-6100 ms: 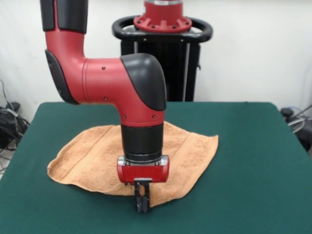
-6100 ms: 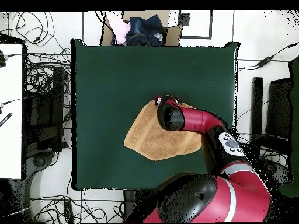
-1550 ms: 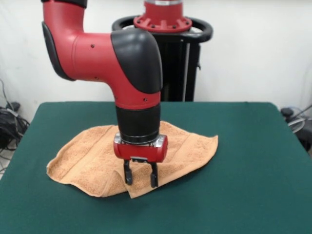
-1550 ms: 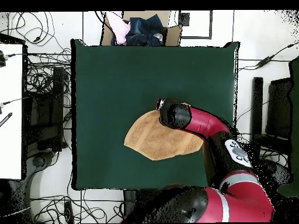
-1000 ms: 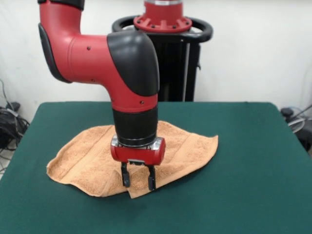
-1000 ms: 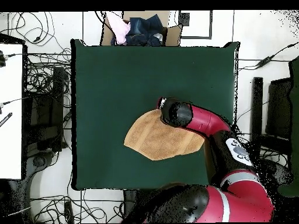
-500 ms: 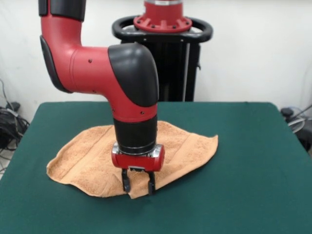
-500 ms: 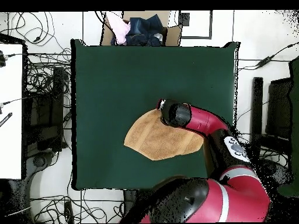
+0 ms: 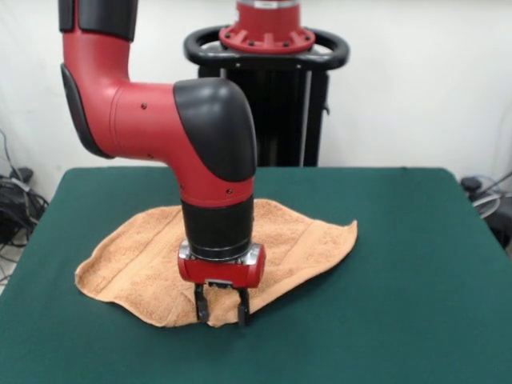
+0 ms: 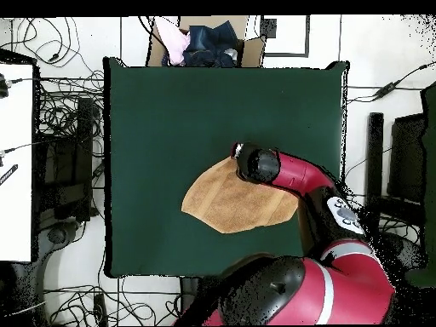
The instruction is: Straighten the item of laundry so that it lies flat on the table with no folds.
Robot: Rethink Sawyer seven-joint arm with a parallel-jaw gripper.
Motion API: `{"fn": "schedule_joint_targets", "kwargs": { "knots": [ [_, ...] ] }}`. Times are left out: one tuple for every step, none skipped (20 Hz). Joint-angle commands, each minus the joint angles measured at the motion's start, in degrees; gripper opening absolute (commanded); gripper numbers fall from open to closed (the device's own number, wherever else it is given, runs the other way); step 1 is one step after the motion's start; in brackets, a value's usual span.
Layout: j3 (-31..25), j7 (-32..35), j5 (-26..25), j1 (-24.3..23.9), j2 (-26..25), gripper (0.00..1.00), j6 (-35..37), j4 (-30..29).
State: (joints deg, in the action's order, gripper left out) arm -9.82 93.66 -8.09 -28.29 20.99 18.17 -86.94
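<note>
The towel (image 9: 152,260) lies on the near-left part of the green table (image 9: 400,264), rumpled, with its near corner apparently doubled under and one corner pointing right. The gripper (image 9: 218,307) stands low over that near corner, fingers apart and straddling the cloth edge, holding nothing. Judged step: setting up a grasp on the folded corner. The next move calls for closing on the top layer only, then drawing it outward to open the fold.

Glossy red arm (image 9: 152,120) with rounded black elbow cap, black wrist sleeve and small dark screws.
</note>
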Motion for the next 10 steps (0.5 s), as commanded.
{"fn": "schedule_joint_targets", "kwargs": {
  "knots": [
    [-1.30, -0.10, -4.06, 0.35, -3.78, 1.00, 3.16, 1.56],
    [-1.37, -0.12, -4.06, 0.34, -3.83, 1.00, 3.13, 1.58],
    [-1.36, -0.04, -4.35, 0.15, -3.81, 0.00, 2.43, 0.93],
    [-1.43, 0.14, -4.34, 0.09, -3.82, 0.00, 2.04, 0.71],
    [-1.50, 0.31, -4.33, 0.02, -3.83, 0.00, 1.65, 0.49],
    [-1.57, 0.48, -4.32, -0.04, -3.84, 0.00, 1.26, 0.28],
    [-1.62, 0.69, -4.33, -0.05, -3.79, 0.00, 0.91, 0.08],
    [-1.72, 0.88, -4.21, -0.04, -3.78, 0.00, 0.82, -0.08],
    [-1.70, 1.11, -3.91, 0.24, -3.91, 0.00, 1.07, 0.40],
    [-1.58, 1.49, -3.73, 0.46, -3.88, 0.00, 1.01, 0.35]
  ]
}}
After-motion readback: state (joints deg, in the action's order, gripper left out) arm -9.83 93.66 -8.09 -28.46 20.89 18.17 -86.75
